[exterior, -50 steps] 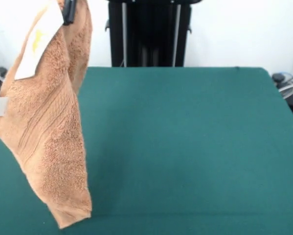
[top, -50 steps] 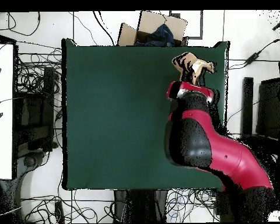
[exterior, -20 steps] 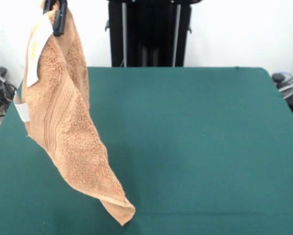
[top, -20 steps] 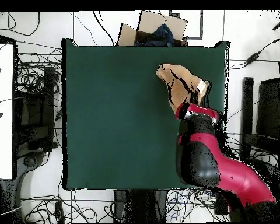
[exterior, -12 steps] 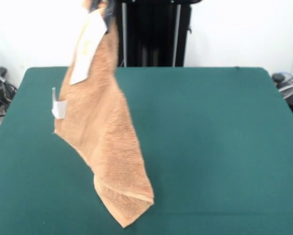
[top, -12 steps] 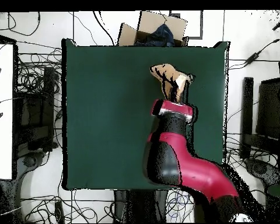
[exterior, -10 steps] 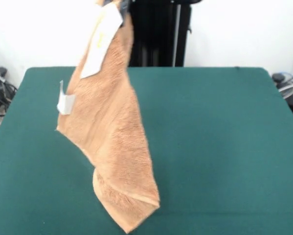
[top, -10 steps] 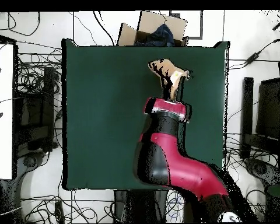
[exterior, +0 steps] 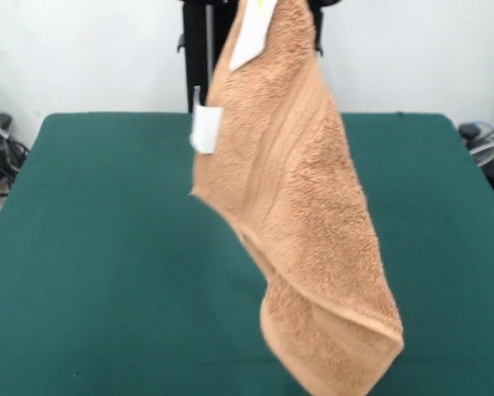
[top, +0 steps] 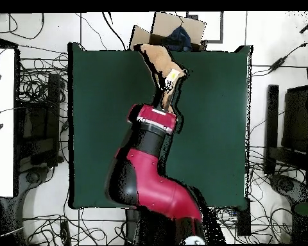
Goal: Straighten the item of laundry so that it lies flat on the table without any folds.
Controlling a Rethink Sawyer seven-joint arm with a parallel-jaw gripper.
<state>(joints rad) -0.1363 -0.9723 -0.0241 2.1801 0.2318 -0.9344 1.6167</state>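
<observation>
While the towel (exterior: 300,214) dangles above the table (exterior: 98,247), gripper closure stays unseeable.

arm (top: 150,173) over table (top: 99,128) centre | towel (top: 162,70) hangs bunched, far side | label (top: 171,80) up

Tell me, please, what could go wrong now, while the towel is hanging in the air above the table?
1. The towel hangs from its top edge only and looks doubled near the bottom; if lowered like this, it may land with folds on the table.
2. Seen from above, its lower end lies near the table's edge beside a cardboard box, so it might drape off the table.
</observation>
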